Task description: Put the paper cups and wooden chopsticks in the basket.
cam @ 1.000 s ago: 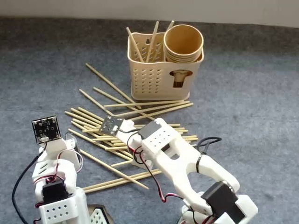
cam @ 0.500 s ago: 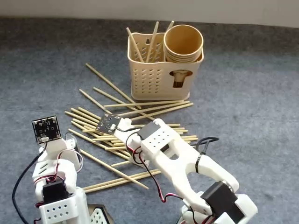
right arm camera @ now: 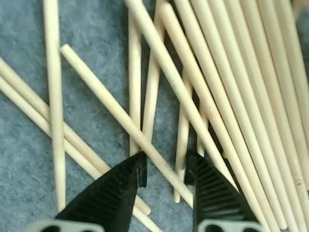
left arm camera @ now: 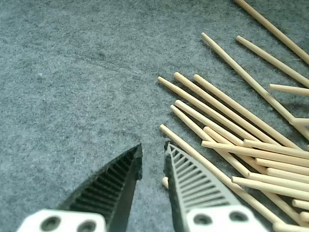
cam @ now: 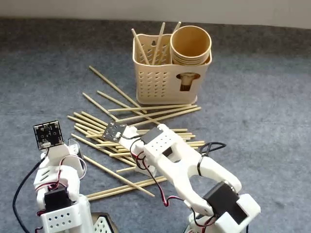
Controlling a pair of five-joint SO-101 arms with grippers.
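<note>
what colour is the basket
The basket is cream, with rows of small slots in its walls; it shows best in the high view.

We're over what looks like a robotics lab bench: grey felt mat (cam: 272,111), white printed left arm (cam: 57,194) and right arm (cam: 187,167) with bare wiring (cam: 154,178), plain wall (cam: 73,8) behind.

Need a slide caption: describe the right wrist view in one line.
Right tool, open, over crossed wooden chopsticks lying on the grey carpet.
</note>
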